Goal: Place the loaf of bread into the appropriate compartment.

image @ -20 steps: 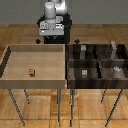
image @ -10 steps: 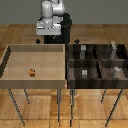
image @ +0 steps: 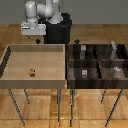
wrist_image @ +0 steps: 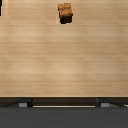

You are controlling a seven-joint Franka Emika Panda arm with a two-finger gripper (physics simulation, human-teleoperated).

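Going from the exterior view's left: the light wooden tray (image: 10, 70) takes up that half of the bench, and the loaf of bread (image: 32, 72) sits on its floor, left of centre and toward the near wall, touching none of the walls. It is a tiny orange-brown block, roughly cubic, so it has no real long axis — any approach angle should serve for the grip.

Above the tray's far wall, a little right of the loaf, hangs the gripper (image: 38, 40), well above the tray and not yet over the block. The jaws themselves are too small and blurred to read here, but the wrist view shows both fingertips, so I can tell they are spread wide; nothing appears to be held.

The relation that matters: the loaf lies forward of the jaws, toward the near side of the tray, and slightly to the exterior view's left. In the wrist view it sits (wrist_image: 65, 12) near the frame's edge rather than centred, which I judge to mean the arm must travel outward before descending.

Farther right stands the dark divided bin (image: 97, 62), its compartments holding small grey pieces (image: 116, 70) — the loaf's destination, well apart from it.
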